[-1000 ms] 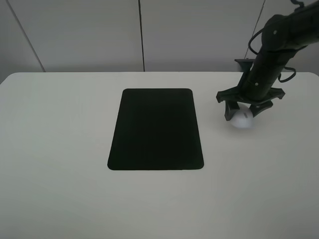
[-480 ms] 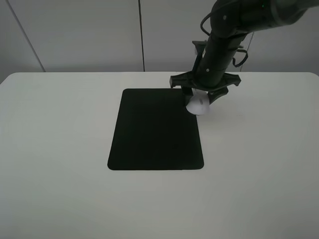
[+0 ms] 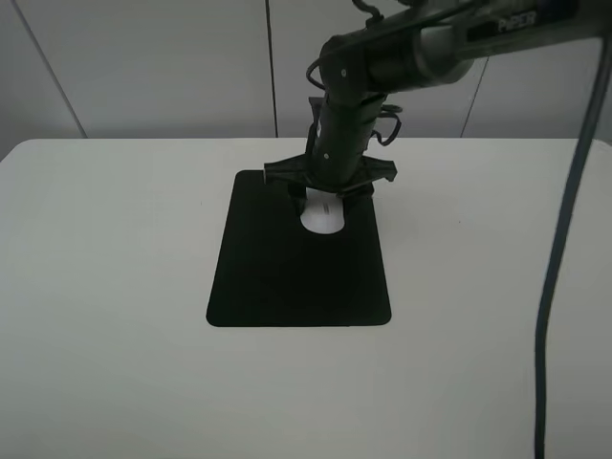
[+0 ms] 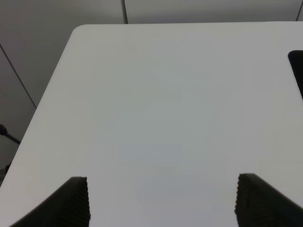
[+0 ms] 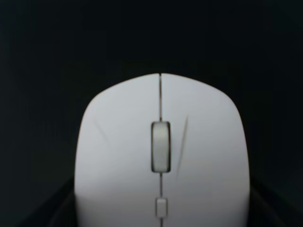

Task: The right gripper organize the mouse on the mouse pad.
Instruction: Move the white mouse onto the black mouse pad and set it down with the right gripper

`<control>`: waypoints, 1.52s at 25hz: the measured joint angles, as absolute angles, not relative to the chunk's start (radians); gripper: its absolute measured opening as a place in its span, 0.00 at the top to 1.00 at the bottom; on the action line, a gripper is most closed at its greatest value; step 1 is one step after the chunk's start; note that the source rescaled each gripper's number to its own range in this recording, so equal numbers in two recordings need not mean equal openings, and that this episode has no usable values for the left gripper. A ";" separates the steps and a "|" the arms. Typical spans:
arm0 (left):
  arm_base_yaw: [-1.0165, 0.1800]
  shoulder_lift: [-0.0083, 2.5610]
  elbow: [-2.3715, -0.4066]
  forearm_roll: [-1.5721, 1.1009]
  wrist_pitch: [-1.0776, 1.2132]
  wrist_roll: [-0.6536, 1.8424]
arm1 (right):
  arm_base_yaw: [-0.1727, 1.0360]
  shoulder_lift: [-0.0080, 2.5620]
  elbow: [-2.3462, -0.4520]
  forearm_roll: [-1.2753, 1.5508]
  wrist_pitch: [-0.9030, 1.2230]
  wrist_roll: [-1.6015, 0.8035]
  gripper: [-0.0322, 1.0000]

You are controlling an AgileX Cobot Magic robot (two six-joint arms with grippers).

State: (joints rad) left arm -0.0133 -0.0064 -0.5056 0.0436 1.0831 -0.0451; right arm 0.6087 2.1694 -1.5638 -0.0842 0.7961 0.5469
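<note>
The white mouse [image 3: 323,218] is over the far part of the black mouse pad [image 3: 287,282], near its middle line. My right gripper [image 3: 327,198] is shut on the mouse from above, with its arm reaching in from the right. I cannot tell whether the mouse rests on the pad or hangs just above it. In the right wrist view the mouse [image 5: 161,156] fills the frame, grey scroll wheel up, with the black pad [image 5: 47,42] behind it. My left gripper [image 4: 161,205] is open and empty over bare table, and the pad's edge [image 4: 298,71] shows beside it.
The white table [image 3: 115,287] spreads wide around the pad. A grey wall stands behind the table's far edge. A dark cable [image 3: 564,249] hangs down at the right side of the high view.
My right gripper has carried the mouse leftward, from the table right of the pad, past the pad's far right corner, to above the pad's far middle. The left gripper shows no change.
</note>
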 joint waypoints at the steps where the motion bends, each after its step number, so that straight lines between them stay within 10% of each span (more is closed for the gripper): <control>1: -0.013 -0.006 -0.506 0.044 1.083 -0.045 | 0.614 2.184 -1.577 -0.099 0.798 0.561 0.95; 38: -0.013 -0.006 -0.506 0.044 1.083 -0.045 | 0.680 2.419 -1.855 -0.202 0.961 0.685 0.95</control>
State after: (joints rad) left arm -0.0133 -0.0064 -0.5056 0.0442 1.0831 -0.0451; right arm 0.6803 2.4191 -1.8553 -0.2023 0.9612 0.6854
